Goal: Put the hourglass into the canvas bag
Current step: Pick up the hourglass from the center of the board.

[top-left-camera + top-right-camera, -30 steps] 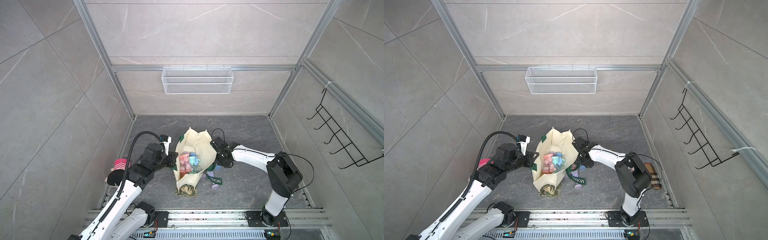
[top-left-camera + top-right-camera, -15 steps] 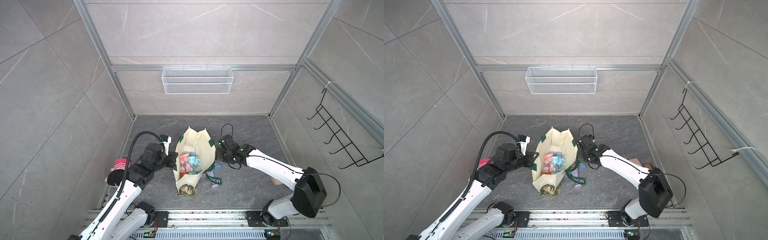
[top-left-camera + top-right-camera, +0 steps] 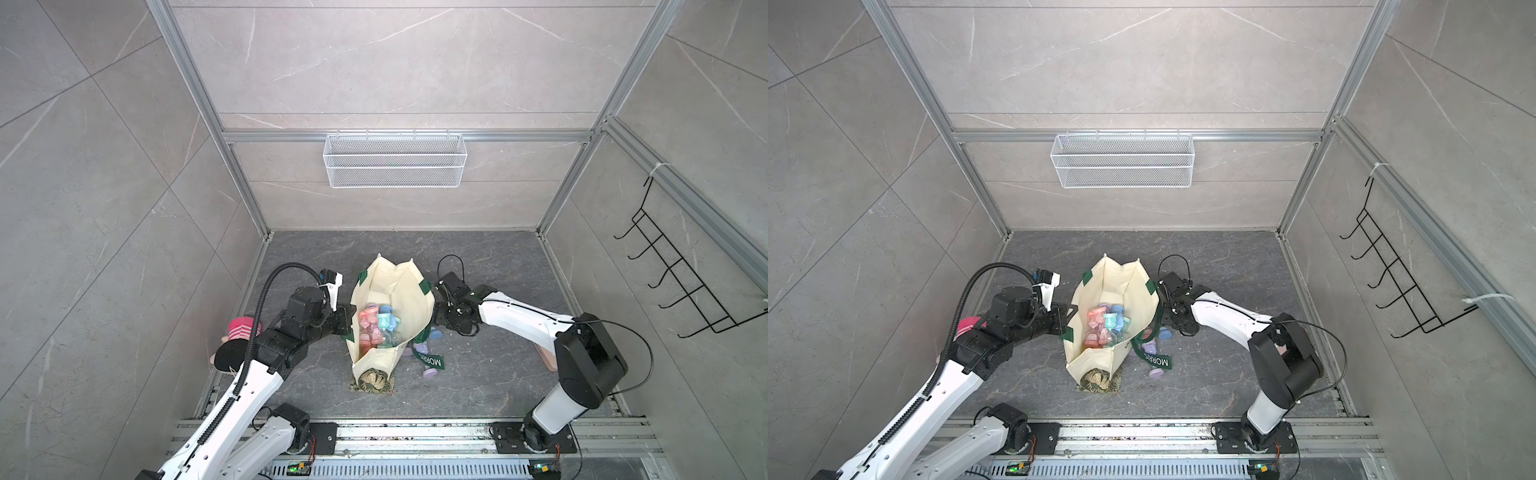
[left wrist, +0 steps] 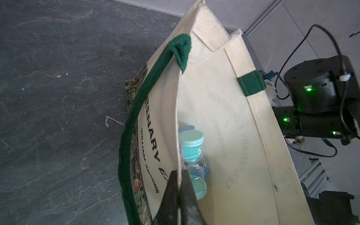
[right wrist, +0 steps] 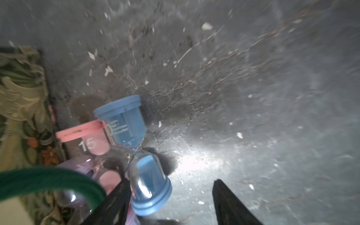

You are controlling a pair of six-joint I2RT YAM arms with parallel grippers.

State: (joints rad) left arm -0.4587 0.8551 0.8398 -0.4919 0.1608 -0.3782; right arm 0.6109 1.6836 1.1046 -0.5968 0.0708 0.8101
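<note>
The cream canvas bag (image 3: 401,286) (image 3: 1121,286) (image 4: 224,116) stands open mid-floor, with several hourglasses (image 3: 378,326) (image 3: 1104,328) inside, a teal one (image 4: 191,148) uppermost. My left gripper (image 3: 347,320) (image 3: 1068,320) (image 4: 179,175) is shut on the bag's left rim. On the floor just right of the bag lie a blue hourglass (image 5: 126,124) (image 3: 434,333) (image 3: 1165,332), a pink one (image 5: 89,140) marked 15, and a purple one (image 3: 430,372) (image 3: 1157,372). My right gripper (image 5: 171,182) (image 3: 1165,322) is open low over them; the blue hourglass's near end lies between its fingers, against one finger.
A green strap lettered MORRIS (image 3: 430,359) trails on the floor by the loose hourglasses. A patterned cloth (image 3: 372,380) lies under the bag's front. A pink striped object (image 3: 241,328) sits by the left wall. A white wire basket (image 3: 395,160) hangs on the back wall.
My right arm's elbow swung out to the right and came back in; its gripper stayed beside the bag's right side and dropped toward the loose hourglasses. The left gripper has kept hold of the rim.
</note>
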